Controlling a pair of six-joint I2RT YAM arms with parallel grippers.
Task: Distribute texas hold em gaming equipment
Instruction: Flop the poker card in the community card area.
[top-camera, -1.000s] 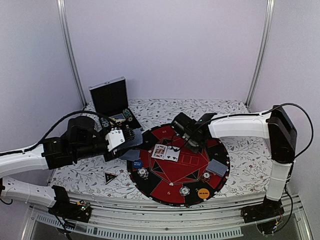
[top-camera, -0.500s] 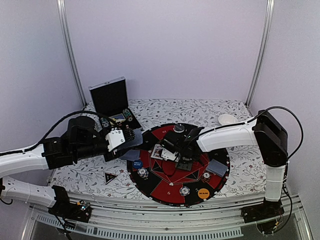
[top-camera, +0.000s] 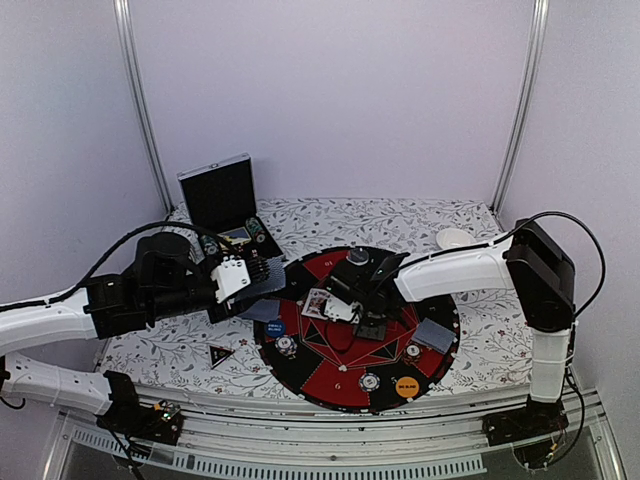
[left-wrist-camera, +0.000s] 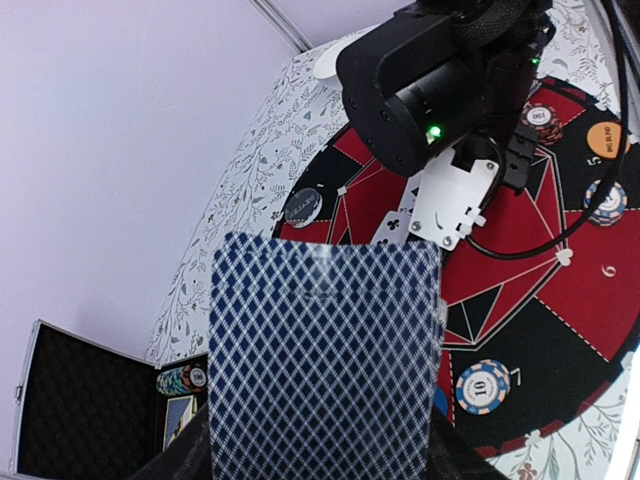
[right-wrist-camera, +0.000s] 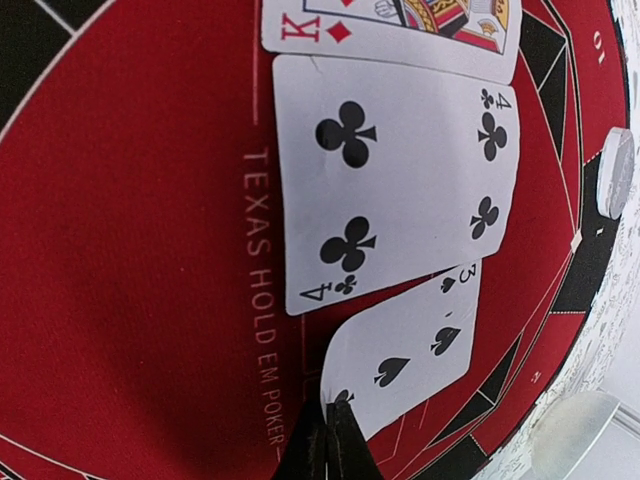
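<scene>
Top view: left gripper is clamped on a deck of grey-blue-backed cards, held above the cloth just off the left rim of the mat, in front of the open case

Right gripper is low over the mat centre, next to the face-up cards

Also on the mat: blue button, orange button, chips spaced round the rim, and face-down cards on the right side

Black triangular marker lies on the cloth, off the mat

Left wrist view: the deck back fills the lower frame and hides most of the fingers; only dark shapes show at the bottom corners. The right arm's wrist hangs over the mat beyond it

Right wrist view: fingertips are pressed together on the near corner of the three of spades. Its far end meets the edge of the four of clubs; touching or overlapping, cannot tell. King of diamonds lies just past that

Handling, as a judgement: cards are light, thin, bendy and slick, so a single card is best pinched at a corner or short edge, since it is hard to lift once flat. The deck needs a squeeze across its side edges or the cards may fan out and slide. Chips are small and stiff, best taken across the rim
</scene>
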